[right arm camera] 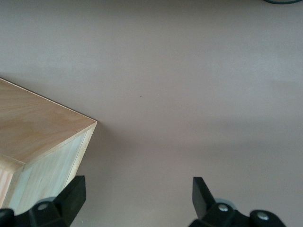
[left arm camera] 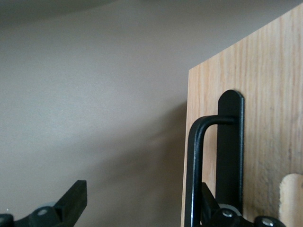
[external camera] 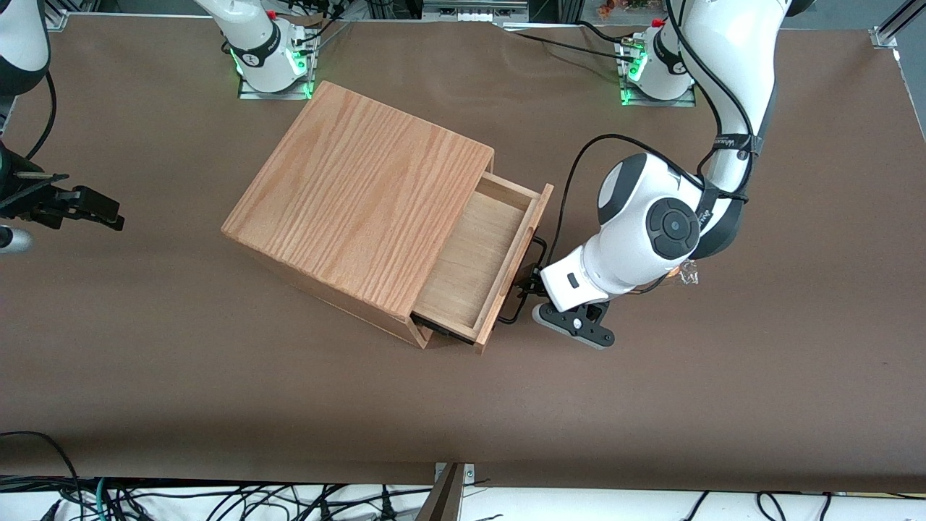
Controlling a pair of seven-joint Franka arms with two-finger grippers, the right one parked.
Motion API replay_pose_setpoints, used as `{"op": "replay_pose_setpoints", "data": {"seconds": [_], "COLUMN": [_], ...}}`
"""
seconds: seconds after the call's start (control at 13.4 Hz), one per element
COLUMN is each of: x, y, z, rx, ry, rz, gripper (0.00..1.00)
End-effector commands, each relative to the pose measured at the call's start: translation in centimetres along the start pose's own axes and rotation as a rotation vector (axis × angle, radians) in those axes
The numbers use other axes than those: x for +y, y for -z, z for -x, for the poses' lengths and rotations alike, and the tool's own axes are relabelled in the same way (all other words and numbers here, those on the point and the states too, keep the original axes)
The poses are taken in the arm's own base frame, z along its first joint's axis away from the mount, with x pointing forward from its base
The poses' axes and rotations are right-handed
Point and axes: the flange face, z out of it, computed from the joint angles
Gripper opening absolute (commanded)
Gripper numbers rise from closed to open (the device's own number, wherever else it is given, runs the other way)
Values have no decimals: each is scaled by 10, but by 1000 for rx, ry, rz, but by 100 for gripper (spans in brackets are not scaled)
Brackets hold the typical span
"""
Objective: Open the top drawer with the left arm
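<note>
- The top drawer (external camera: 477, 264) is standing part-way out of the wooden cabinet (external camera: 358, 199), showing its pale wood floor; the cabinet is sitting near the middle of the brown desk (external camera: 723, 405), with the drawer front facing the working arm's end.
- The thin black wire handle (external camera: 527, 278) is sticking out from the drawer front, and the pincer (external camera: 530, 284) of the left arm (external camera: 651, 231) is sitting right at it, just in front of the drawer.
- In the left wrist view the pincer (left arm camera: 137, 210) is spread wide — one finger (left arm camera: 71, 203) is hanging clear over bare desk (left arm camera: 94, 94), while the other finger (left arm camera: 210, 210) is sitting beside the handle's bar (left arm camera: 194, 165), between that bar and the flat black mounting strip (left arm camera: 230, 151) on the oak front (left arm camera: 274, 94).
- I cannot tell whether that finger is touching the bar.
- The left arm is reaching down from its base, its bulky white wrist with the dark round joint cap (external camera: 673, 226) hovering high over the desk beside the drawer front, a black cable (external camera: 579, 174) looping above it.
- A black bracket (external camera: 575, 325) under the wrist is lying nearer to the front camera than the handle.
</note>
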Motion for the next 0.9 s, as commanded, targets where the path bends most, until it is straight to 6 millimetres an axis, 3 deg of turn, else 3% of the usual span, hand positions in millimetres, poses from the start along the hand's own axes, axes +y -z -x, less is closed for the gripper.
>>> {"op": "replay_pose_setpoints", "data": {"seconds": [0.0, 0.82], "x": [-29, -47], "y": [14, 29], "z": [-5, 0], "rx": [-6, -49], "ry": [13, 33], "rz": [-19, -20], "gripper": [100, 100]}}
